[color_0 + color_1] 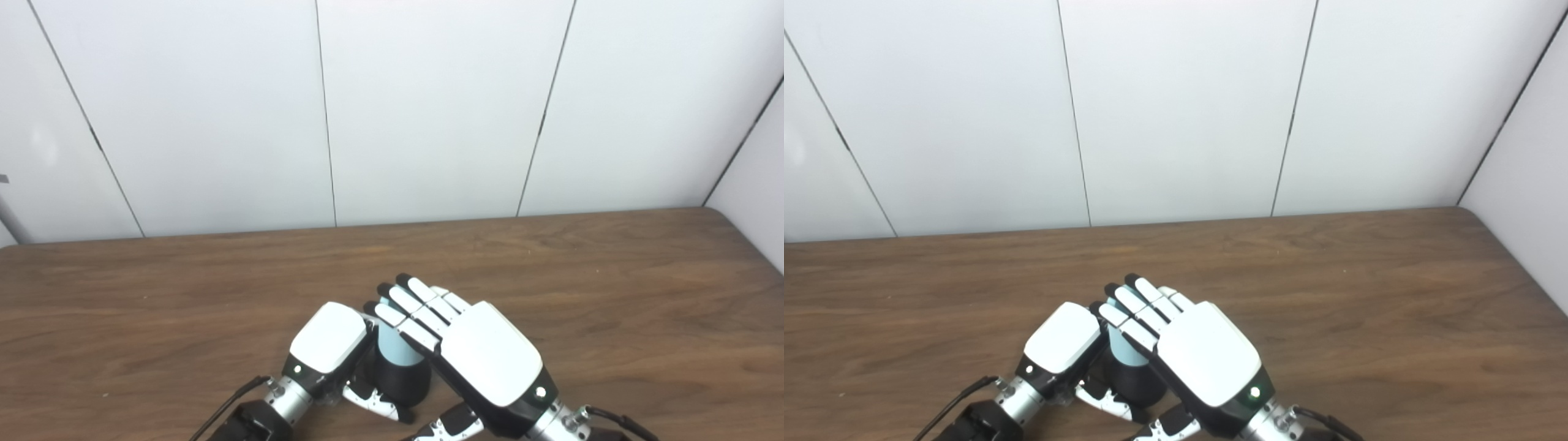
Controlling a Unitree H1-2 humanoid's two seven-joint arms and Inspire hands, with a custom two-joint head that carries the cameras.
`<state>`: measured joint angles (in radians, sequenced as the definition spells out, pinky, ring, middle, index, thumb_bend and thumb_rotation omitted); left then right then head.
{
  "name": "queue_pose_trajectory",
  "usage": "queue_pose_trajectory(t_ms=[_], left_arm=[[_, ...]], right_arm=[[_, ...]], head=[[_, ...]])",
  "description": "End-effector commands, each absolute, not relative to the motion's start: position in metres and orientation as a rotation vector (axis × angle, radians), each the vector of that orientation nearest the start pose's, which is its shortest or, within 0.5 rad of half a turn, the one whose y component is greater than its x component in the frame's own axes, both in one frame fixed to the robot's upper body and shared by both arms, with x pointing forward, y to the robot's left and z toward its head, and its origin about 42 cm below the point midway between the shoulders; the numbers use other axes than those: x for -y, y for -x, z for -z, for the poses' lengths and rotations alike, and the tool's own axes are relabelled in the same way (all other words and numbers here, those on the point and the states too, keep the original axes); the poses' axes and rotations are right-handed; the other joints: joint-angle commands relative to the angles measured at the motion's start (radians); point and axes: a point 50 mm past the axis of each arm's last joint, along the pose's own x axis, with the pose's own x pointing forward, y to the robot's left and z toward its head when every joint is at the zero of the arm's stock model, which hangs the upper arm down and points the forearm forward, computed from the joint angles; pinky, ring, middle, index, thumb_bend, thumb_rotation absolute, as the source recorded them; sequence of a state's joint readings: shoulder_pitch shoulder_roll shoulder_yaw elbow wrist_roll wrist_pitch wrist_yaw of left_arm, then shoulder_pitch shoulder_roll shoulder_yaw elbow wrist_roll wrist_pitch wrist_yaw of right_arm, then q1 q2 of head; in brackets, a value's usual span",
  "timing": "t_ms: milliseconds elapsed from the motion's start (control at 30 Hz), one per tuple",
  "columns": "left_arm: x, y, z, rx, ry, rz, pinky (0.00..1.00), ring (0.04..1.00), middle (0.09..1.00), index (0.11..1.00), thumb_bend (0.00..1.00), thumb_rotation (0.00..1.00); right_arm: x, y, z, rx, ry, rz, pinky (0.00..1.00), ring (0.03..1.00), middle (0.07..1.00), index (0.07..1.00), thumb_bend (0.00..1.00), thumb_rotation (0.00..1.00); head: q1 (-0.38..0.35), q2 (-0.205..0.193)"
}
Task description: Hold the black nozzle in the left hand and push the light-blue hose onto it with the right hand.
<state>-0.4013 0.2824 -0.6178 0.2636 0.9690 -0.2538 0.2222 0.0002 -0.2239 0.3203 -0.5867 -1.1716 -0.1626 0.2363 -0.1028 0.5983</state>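
With your left hand (329, 338) clenched round the black nozzle (401, 381) low over the worktop (612, 294) and your right hand (484, 352) grasping the light-blue hose (392, 348) seated atop it, grip the probably soft hose near its mouth.

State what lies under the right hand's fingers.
The light-blue hose rises from the black nozzle beneath the right hand. The left hand grips alongside. The hose's top end is covered.
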Motion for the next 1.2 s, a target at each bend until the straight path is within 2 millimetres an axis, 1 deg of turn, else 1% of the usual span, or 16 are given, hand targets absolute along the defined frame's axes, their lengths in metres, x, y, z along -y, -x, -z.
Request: queue_pose_trajectory(t_ms=[0,200,233,300,333,400,500,533,633,767,833,867,900,933,967,1167], left_arm=[[-0.134,-0.344,-0.1,0.594,-1.323,0.662,0.15,0.212,0.471,0.479,0.53,0.0],[-0.134,-0.344,-0.099,0.597,-1.317,0.662,0.15,0.214,0.471,0.479,0.53,0.0],[-0.134,-0.344,-0.099,0.598,-1.312,0.662,0.15,0.213,0.471,0.479,0.53,0.0],[-0.134,-0.345,-0.099,0.598,-1.309,0.662,0.15,0.212,0.471,0.479,0.53,0.0],[-0.134,-0.345,-0.098,0.598,-1.31,0.66,0.15,0.213,0.471,0.479,0.53,0.0],[-0.134,-0.345,-0.098,0.597,-1.312,0.658,0.15,0.207,0.471,0.479,0.53,0.0],[-0.133,-0.345,-0.098,0.594,-1.318,0.662,0.15,0.207,0.471,0.479,0.53,0.0],[-0.133,-0.345,-0.098,0.594,-1.319,0.662,0.15,0.206,0.471,0.479,0.53,0.0],[-0.132,-0.346,-0.098,0.594,-1.317,0.664,0.15,0.216,0.471,0.479,0.53,0.0],[-0.132,-0.346,-0.098,0.595,-1.301,0.666,0.14,0.204,0.471,0.479,0.52,0.0],[-0.132,-0.347,-0.098,0.594,-1.288,0.663,0.16,0.216,0.472,0.479,0.52,0.0],[-0.132,-0.347,-0.098,0.594,-1.287,0.66,0.16,0.223,0.429,0.483,0.52,0.0],[-0.131,-0.347,-0.098,0.596,-1.288,0.656,0.16,0.227,0.408,0.487,0.52,0.0],[-0.131,-0.347,-0.098,0.596,-1.289,0.654,0.16,0.227,0.446,0.482,0.52,0.0],[-0.131,-0.347,-0.098,0.595,-1.288,0.652,0.17,0.228,0.458,0.481,0.52,0.0],[-0.131,-0.347,-0.098,0.607,-1.29,0.649,0.14,0.195,0.471,0.479,0.52,0.0]], right_arm=[[0.164,-0.221,-0.203,0.586,1.413,-0.439,0.88,0.959,0.966,0.921,0.83,0.68],[0.164,-0.221,-0.202,0.591,1.409,-0.437,0.87,0.952,0.955,0.921,0.83,0.68],[0.163,-0.222,-0.204,0.614,1.379,-0.414,0.87,0.95,0.953,0.92,0.83,0.68],[0.163,-0.224,-0.207,0.649,1.329,-0.377,0.89,0.984,0.981,0.954,0.83,0.68],[0.163,-0.226,-0.211,0.673,1.298,-0.345,0.89,0.99,0.987,0.961,0.84,0.68],[0.162,-0.23,-0.218,0.704,1.259,-0.303,0.96,0.998,0.997,0.99,0.84,0.71],[0.161,-0.236,-0.229,0.74,1.201,-0.244,0.99,1.0,1.0,0.999,0.86,0.75],[0.16,-0.238,-0.233,0.75,1.185,-0.227,1.0,1.0,1.0,1.0,0.86,0.77],[0.156,-0.242,-0.248,0.797,1.117,-0.181,1.0,1.0,1.0,1.0,0.86,0.78],[0.155,-0.246,-0.259,0.851,1.055,-0.145,1.0,1.0,1.0,1.0,0.86,0.8],[0.156,-0.248,-0.265,0.867,1.021,-0.132,1.0,1.0,1.0,1.0,0.87,0.81],[0.156,-0.249,-0.267,0.876,1.009,-0.125,1.0,1.0,1.0,1.0,0.88,0.81],[0.156,-0.25,-0.269,0.884,0.997,-0.119,1.0,1.0,1.0,1.0,0.88,0.82],[0.156,-0.251,-0.271,0.89,0.984,-0.116,1.0,1.0,1.0,1.0,0.88,0.83],[0.157,-0.252,-0.272,0.896,0.969,-0.115,1.0,1.0,1.0,1.0,0.88,0.83],[0.16,-0.252,-0.272,0.931,0.877,-0.106,1.0,1.0,1.0,1.0,0.89,0.85]], head=[[-0.001,0.0],[-0.002,-0.003],[-0.003,-0.004],[-0.005,-0.005],[-0.005,-0.005],[-0.004,-0.008],[-0.003,-0.011],[-0.003,-0.012],[-0.003,-0.014],[-0.004,-0.016],[-0.002,-0.017],[-0.002,-0.017],[-0.001,-0.018],[-0.002,-0.017],[-0.002,-0.018],[-0.002,-0.017]])
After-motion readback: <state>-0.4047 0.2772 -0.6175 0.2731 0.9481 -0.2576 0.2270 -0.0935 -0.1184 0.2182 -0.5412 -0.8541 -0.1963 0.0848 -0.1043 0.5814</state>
